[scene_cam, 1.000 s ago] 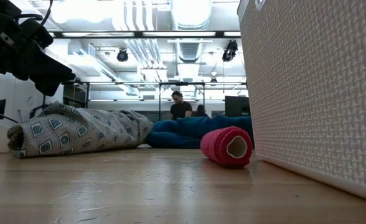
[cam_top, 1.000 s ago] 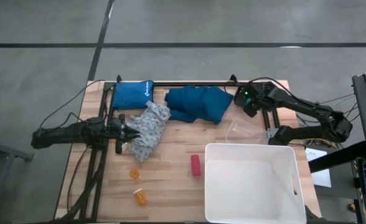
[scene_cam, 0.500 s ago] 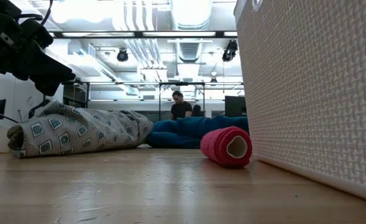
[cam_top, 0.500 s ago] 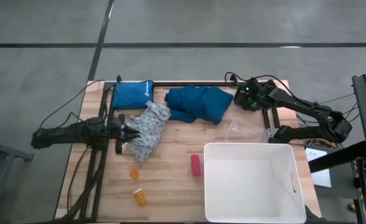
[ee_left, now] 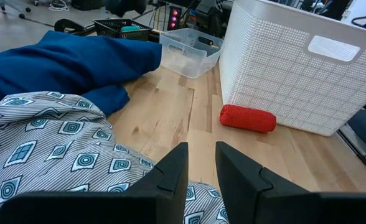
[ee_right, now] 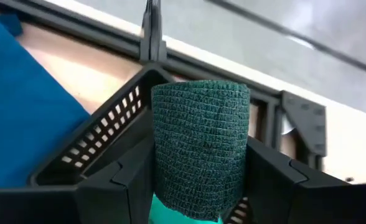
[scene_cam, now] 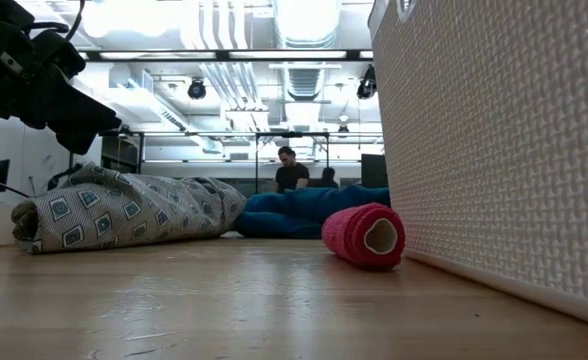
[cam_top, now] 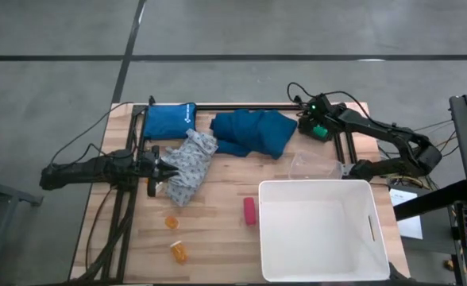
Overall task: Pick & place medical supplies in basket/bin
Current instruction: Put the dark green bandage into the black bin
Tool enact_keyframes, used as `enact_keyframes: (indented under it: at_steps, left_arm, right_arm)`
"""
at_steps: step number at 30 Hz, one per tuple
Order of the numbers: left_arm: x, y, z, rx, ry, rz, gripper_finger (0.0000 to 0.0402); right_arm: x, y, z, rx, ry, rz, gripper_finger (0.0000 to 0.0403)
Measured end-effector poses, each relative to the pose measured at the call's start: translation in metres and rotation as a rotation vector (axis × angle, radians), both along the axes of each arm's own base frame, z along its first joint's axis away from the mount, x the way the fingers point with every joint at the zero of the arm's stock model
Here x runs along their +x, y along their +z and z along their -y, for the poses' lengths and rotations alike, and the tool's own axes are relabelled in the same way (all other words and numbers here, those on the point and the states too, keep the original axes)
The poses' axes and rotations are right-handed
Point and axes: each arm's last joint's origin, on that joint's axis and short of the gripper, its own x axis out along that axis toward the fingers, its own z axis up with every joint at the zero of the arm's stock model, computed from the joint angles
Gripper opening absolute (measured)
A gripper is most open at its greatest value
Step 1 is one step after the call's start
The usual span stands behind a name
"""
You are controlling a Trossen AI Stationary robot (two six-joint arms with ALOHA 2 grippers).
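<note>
My right gripper (cam_top: 316, 121) is at the table's far right, shut on a dark green bandage roll (ee_right: 200, 146) over a small black slotted basket (ee_right: 102, 134). My left gripper (cam_top: 167, 169) hovers above the near-left edge of the pale patterned garment (cam_top: 187, 165), its fingers a narrow gap apart and empty; it also shows in the left wrist view (ee_left: 201, 169). The dark teal garment (cam_top: 253, 133) lies at the far middle. Two orange pill bottles (cam_top: 171, 222) (cam_top: 179, 251) and the pink-red cylinder (cam_top: 250, 210) lie on the wood. The white tub (cam_top: 376, 230) stands near right. My right gripper pinches the green roll by its curved sides (ee_right: 163, 158) between its two fingers (ee_right: 124, 183). The roll stands upright between them, held low over the black basket.
A blue pouch (cam_top: 170, 121) lies at the far left. A clear plastic container (cam_top: 311, 165) sits between the teal garment and the tub. A black frame rail (cam_top: 241, 106) runs along the far edge. A person shows in the room beyond (scene_cam: 291, 172).
My right gripper has moved toward the table's far edge and a little left with the green roll. The white tub has slid slightly toward the table's left.
</note>
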Motion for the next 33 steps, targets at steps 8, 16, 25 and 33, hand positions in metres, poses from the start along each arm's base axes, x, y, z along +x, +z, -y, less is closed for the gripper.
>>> enact_keyframes:
  at_steps: [8,16,25,33]
  left_arm:
    - [0.0,0.0,0.0,0.0,0.0,0.0,0.0087]
    - [0.0,0.0,0.0,0.0,0.0,0.0,0.0087]
    - [0.0,0.0,0.0,0.0,0.0,0.0,0.0087]
    - [0.0,0.0,0.0,0.0,0.0,0.0,0.0087]
  right_arm:
    - [0.004,-0.013,0.005,0.051,0.01,-0.008,0.0196]
    - [0.008,-0.025,0.008,0.115,0.026,-0.019,0.0196]
    - [0.012,-0.034,0.012,0.137,0.034,-0.015,0.0196]
    - [0.011,-0.033,0.011,0.136,0.04,-0.015,0.0202]
